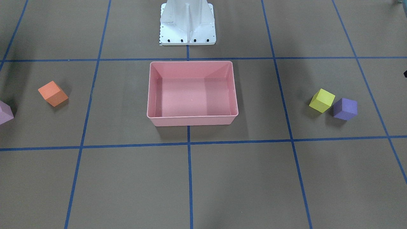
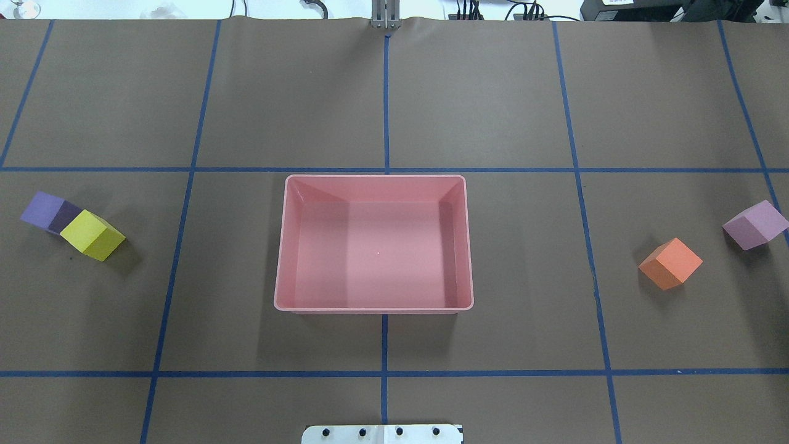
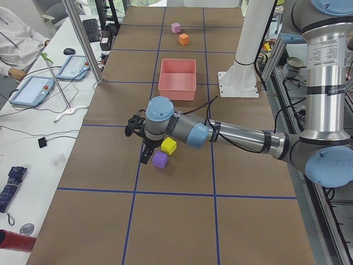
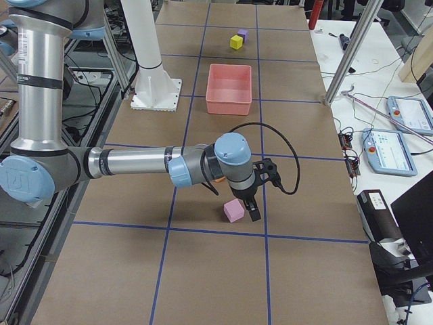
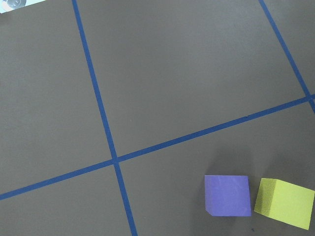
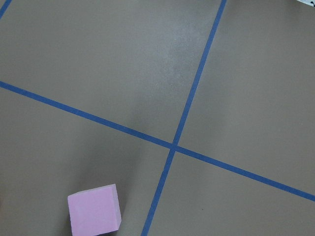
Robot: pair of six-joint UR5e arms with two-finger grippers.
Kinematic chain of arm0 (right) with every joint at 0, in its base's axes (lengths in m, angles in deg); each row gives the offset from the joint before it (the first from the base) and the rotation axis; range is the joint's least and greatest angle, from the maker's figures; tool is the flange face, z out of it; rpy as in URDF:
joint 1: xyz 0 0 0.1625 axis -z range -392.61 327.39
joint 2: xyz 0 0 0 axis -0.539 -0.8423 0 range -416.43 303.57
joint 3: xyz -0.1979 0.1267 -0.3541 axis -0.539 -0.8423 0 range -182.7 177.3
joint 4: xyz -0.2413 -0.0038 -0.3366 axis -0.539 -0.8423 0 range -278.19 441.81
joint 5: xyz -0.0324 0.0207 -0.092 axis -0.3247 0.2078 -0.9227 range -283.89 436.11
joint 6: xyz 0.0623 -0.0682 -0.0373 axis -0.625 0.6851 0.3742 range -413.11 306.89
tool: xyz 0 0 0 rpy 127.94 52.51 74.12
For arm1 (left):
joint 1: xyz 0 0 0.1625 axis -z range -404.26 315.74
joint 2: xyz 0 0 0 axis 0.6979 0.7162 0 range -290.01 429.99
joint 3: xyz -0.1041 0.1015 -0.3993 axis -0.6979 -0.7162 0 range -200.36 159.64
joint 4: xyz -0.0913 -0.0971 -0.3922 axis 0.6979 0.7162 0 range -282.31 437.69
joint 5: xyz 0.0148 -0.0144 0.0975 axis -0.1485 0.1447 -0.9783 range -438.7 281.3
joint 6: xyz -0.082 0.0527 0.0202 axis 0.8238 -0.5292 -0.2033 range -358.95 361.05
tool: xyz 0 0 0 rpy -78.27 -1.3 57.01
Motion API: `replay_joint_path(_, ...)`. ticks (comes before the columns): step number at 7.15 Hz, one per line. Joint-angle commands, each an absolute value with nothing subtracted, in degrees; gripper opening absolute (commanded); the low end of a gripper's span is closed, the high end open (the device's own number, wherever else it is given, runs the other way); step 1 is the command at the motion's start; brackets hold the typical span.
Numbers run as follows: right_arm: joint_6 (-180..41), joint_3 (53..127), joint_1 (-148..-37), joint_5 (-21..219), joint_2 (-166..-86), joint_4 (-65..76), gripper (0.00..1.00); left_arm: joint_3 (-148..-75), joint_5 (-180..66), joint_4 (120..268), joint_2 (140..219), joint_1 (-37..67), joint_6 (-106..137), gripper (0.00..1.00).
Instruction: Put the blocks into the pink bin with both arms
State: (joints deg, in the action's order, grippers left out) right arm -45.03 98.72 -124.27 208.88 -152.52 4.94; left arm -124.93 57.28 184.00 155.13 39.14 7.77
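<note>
Exterior left: left arm [image 3: 231, 135] outstretched high, end effector [image 3: 144, 157] well above and to one side of purple block [image 3: 160, 160], grip state indiscernible.

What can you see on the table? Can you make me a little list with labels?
bin: pink bin, empty, in the middle of the table
blocks on robot's left: yellow block and purple block, side by side
blocks on robot's right: orange block and light pink block, apart
blocks in bin: none
left gripper: well above and to one side of the purple block; open or shut unclear
right gripper: by the light pink block; open or shut unclear
</note>
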Motion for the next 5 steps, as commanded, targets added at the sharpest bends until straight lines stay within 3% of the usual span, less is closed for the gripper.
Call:
replay_joint_path(1, -45.1, 98.6, -124.2, 209.0, -152.5, 4.9, 1.00, -118.1, 55.5, 197.4, 155.4, 32.0, 21.7, 1.00)
replay_joint_path(2, -45.1, 98.5, -124.2, 209.0, -152.5, 4.9, 1.00, -113.3, 53.5, 205.8, 156.5, 27.9, 27.5, 1.00)
replay_joint_path(5, -45.1, 98.4, -124.2, 208.9, -152.5, 4.9, 1.00, -111.6, 44.6, 208.9, 157.9, 17.4, 33.6, 1.00)
